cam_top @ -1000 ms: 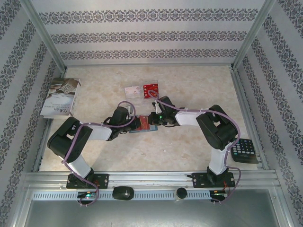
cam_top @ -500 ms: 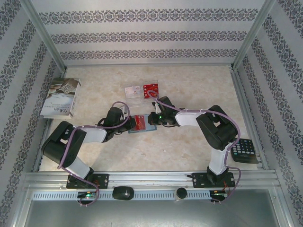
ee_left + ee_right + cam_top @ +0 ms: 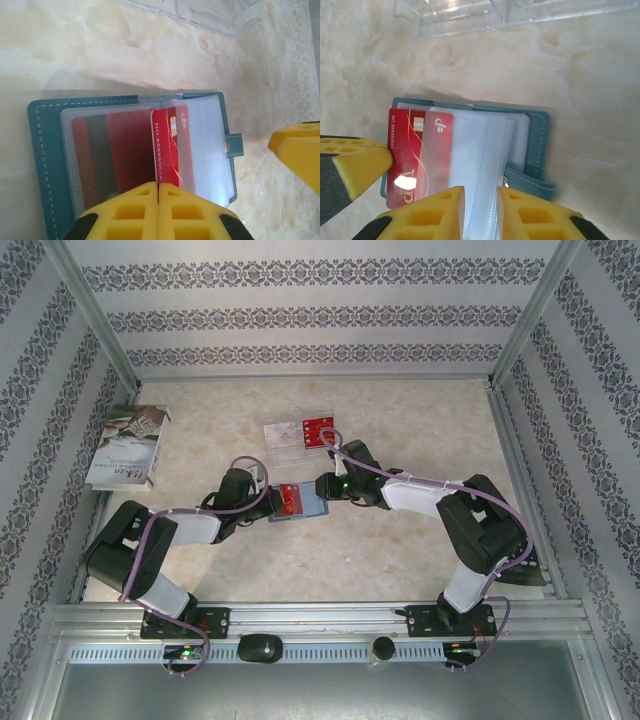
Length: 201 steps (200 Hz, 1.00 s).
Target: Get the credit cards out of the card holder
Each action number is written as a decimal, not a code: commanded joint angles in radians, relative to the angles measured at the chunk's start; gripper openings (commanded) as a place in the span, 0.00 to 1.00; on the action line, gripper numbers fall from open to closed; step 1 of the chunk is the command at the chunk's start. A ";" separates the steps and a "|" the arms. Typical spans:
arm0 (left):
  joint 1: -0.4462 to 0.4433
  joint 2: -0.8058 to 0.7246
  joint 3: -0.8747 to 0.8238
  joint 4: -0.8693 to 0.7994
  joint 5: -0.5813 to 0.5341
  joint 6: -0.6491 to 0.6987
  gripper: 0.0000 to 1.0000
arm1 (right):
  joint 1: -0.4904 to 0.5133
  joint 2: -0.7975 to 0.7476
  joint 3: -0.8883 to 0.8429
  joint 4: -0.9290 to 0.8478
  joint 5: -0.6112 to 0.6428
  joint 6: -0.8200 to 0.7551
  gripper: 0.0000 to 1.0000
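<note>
Holder lies open near mid-table, teal cover down, clear sleeves up. Closure tab is seen at 3 o'clock in the left wrist view.

Card, red with white print and a chip, is seen partly drawn out of a sleeve. It overhangs the holder's 9 o'clock edge in the right wrist view. A second red card is seen fully sleeved, at 9 o'clock of the first.

Left gripper is clenched, fingers pressed together with no gap. Its tips are set at the card's 9 o'clock edge. Whether the card is pinched or only pressed cannot be told. In the top view this gripper is found at 9 o'clock of the holder.

Right gripper is released, jaws parted over the sleeves, nothing clasped. In the top view it is found at 2 o'clock of the holder.

Clear tray is noted at 12 o'clock of the holder, apart from it. Two loose cards are laid there, one red, one pale.

Booklet is noted at 10 o'clock, at the table's edge.
</note>
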 commanded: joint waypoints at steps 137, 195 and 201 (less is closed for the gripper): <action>0.044 -0.067 -0.041 0.017 0.015 0.023 0.00 | 0.037 0.234 0.154 -0.065 -0.056 0.020 0.26; 0.071 -0.051 -0.052 0.035 0.027 0.019 0.00 | -0.002 0.176 0.048 -0.123 0.076 0.032 0.21; 0.071 -0.049 -0.053 0.041 0.029 0.016 0.00 | -0.003 0.171 0.043 -0.121 0.075 0.033 0.21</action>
